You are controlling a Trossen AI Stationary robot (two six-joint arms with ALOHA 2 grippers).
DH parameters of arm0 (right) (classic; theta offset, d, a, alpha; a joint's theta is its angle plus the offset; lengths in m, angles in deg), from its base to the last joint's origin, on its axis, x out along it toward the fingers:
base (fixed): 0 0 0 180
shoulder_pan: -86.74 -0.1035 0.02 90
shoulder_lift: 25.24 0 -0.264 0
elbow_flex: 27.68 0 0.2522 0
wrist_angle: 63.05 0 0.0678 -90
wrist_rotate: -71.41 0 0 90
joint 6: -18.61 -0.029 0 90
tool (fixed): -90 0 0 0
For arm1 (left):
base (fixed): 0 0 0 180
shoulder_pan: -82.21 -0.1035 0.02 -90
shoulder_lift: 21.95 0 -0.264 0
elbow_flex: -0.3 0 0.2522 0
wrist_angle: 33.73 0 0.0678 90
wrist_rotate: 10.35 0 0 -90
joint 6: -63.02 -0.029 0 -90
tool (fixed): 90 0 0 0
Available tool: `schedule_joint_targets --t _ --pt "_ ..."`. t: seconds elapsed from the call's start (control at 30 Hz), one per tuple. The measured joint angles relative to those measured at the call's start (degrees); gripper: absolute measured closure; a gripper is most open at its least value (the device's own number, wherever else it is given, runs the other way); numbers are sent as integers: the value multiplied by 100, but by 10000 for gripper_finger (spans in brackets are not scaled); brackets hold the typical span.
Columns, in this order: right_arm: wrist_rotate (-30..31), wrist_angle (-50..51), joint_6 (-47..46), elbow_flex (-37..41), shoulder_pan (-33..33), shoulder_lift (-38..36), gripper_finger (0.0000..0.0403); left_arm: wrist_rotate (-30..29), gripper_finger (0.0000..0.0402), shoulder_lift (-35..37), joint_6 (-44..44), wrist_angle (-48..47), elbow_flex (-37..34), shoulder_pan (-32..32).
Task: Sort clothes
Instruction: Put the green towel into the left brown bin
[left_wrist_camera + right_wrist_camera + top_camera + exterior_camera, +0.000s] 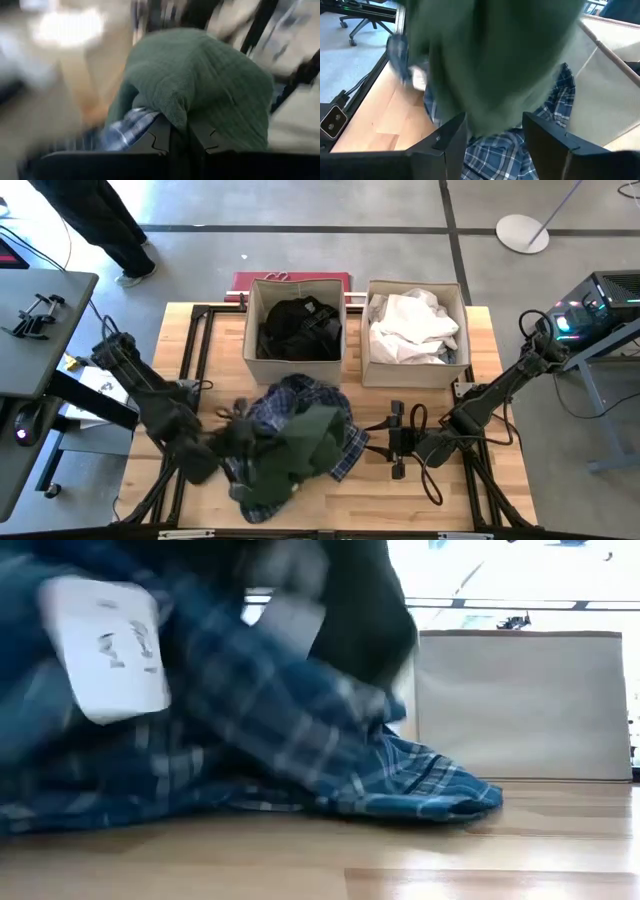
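Note:
A dark green piece hangs from my left gripper over the blue plaid shirt in the middle of the table. My left gripper is above the shirt's left side, shut on the green piece. The plaid shirt rests on the wood, and a white label shows on it. My right gripper stands open above the shirt's right edge. The green piece hangs in front of its spread fingers, above the plaid shirt. Dark clothes and white clothes fill two beige boxes. My left gripper pinches a thick fold of the green piece between its two fingers. It comes from the table's left, slanting downward. The cloth bulges over the fingertips and drapes slack over the plaid shirt, which shows beside one finger; whether that is pinched too, I cannot tell.
The two beige boxes stand side by side at the table's far edge, left box and right box. A red flat thing lies behind them. A person's legs show beyond the far left corner. Bare wood lies at the near right.

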Motion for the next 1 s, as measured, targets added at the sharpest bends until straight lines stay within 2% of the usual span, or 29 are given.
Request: schedule_joint_targets --t 0.17,0.3,0.47,0.67,0.77,0.83,0.9,1.0 --pt "1 2 1 0 0 0 224 683 372 -717 2355 -1337 -406 0" --pt "1 0 3 0 -2 0 224 1358 325 -1079 3174 -1893 -633 -8" --pt "1 -1 3 0 -1 0 224 1406 241 -949 3973 -2616 -551 -72" --pt "1 -2 -1 0 -2 0 224 1221 169 -365 3482 -2358 -126 -94" --pt "0 -3 -13 0 -2 0 224 858 159 -254 2213 -1700 -63 -69" --pt "1 -2 -16 0 -1 0 224 744 158 -379 987 -1306 -63 -76" --pt "1 -3 -26 0 0 0 224 751 160 -619 113 -1129 -66 -140" --pt "1 -4 -40 0 -1 0 224 889 160 -1012 101 -1187 -72 -339"
